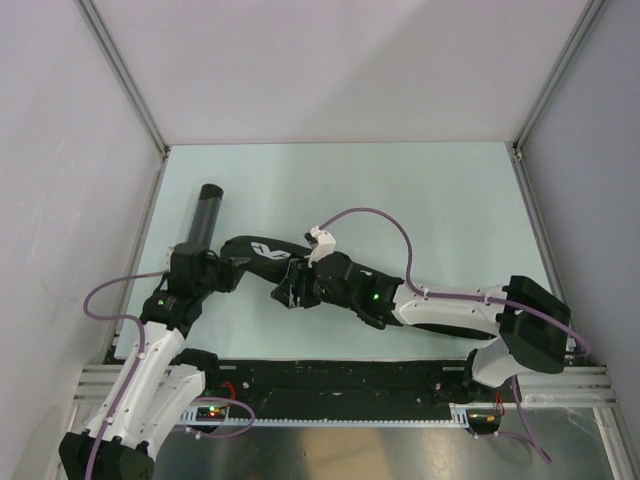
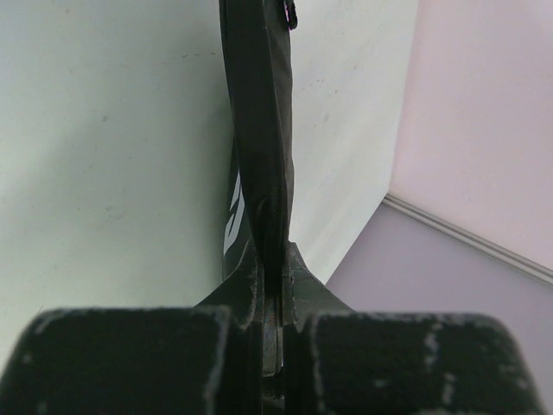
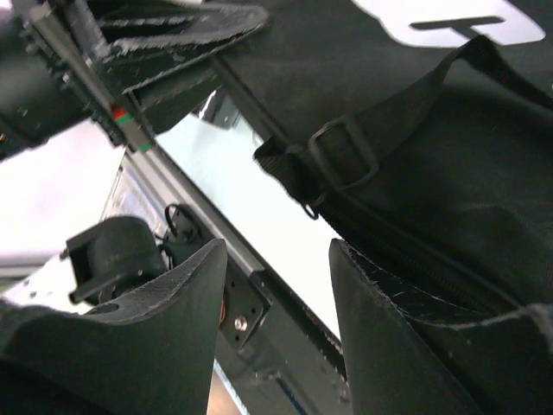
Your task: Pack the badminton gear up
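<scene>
Black tube (image 1: 205, 215) lies at far left on the table, just beyond the left arm. Left gripper (image 2: 275, 322) is clenched on a thin edge of the racket bag (image 1: 262, 252), which spans between the two grippers. Right gripper (image 3: 276, 255) stands parted and empty beside the bag's strap (image 3: 389, 104). The bag looks to be soft, light cloth that will sag, so it is probably best gripped at a hem or the strap.

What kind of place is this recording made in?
Probably a robot test cell in a laboratory: a pale table closed in by plain white panels on aluminium rails, with two robot arms bolted at its near edge.
</scene>
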